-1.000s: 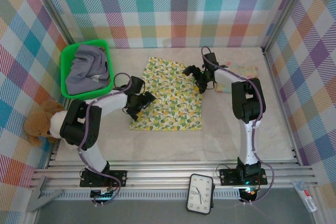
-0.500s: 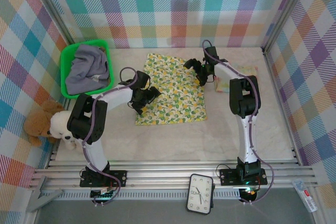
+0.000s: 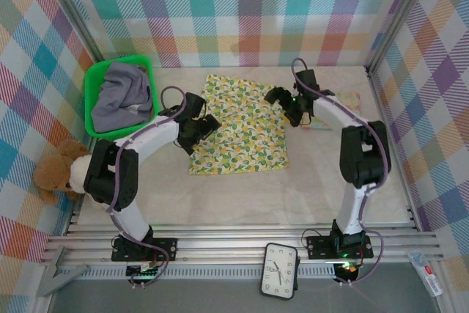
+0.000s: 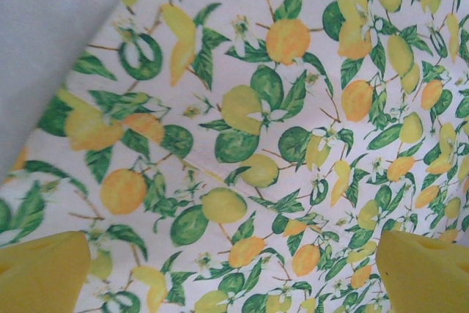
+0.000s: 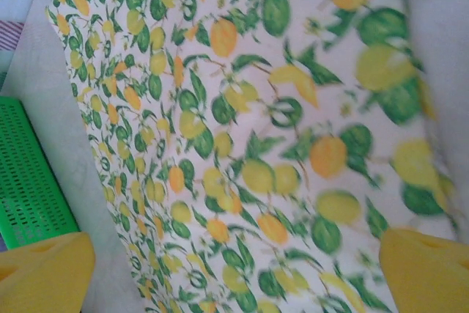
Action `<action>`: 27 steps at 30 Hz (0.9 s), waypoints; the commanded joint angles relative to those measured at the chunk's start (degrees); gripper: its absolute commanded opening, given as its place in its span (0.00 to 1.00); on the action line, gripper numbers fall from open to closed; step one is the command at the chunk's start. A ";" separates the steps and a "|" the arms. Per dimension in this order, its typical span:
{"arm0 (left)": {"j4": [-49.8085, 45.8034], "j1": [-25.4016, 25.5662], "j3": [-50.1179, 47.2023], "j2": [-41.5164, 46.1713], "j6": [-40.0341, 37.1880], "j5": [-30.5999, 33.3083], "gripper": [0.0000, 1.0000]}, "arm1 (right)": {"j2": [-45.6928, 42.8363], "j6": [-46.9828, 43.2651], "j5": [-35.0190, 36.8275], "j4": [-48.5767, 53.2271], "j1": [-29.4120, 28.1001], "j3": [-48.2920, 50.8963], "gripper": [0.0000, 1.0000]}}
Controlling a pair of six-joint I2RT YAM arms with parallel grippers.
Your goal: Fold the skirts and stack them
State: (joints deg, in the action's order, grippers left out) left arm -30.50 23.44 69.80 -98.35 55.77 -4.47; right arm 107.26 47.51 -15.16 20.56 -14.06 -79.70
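A white skirt with yellow-green lemon print lies spread flat in the middle of the table. My left gripper hovers over its left edge, open, and in the left wrist view the print lies under the wide-apart yellow fingertips. My right gripper is over the skirt's far right corner, also open, with cloth below its fingertips. A grey-lavender skirt is bunched in the green basket. A pale pastel patterned skirt lies folded at the right.
A teddy bear sits at the table's left edge beside a white plush. A clock lies on the rail in front. Plaid walls close in the table on three sides. Bare tabletop lies in front of the skirt.
The floral skirt's near edge has pulled back from the front. My left gripper has moved farther up the skirt's left side. The right arm's elbow has swung right.
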 commanded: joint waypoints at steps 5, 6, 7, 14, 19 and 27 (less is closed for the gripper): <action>-6.66 -3.85 -5.11 6.64 2.48 3.06 1.00 | -15.83 2.46 3.35 -0.11 -0.09 19.48 0.99; -6.52 -4.46 -6.25 7.64 3.12 2.98 1.00 | -17.73 2.11 3.29 0.87 -0.08 21.48 0.98; -6.08 -4.91 -7.68 9.11 3.95 3.36 1.00 | -19.85 1.70 3.49 2.50 -0.09 23.40 0.97; -4.44 -5.93 -12.65 16.25 6.91 8.94 1.00 | -26.61 4.88 -3.70 2.09 -0.26 35.17 0.70; -4.23 -6.22 -12.42 16.33 6.02 8.65 1.00 | -25.60 7.36 -3.13 -5.34 -0.43 39.31 0.49; -4.09 -6.31 -13.77 17.06 7.33 7.87 1.00 | -22.93 5.84 0.50 -5.77 -1.05 40.05 0.38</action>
State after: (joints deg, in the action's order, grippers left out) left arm -34.35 17.78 57.23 -82.52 62.15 2.92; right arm 83.09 53.54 -15.90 16.16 -14.72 -40.49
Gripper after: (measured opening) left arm 0.999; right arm 0.387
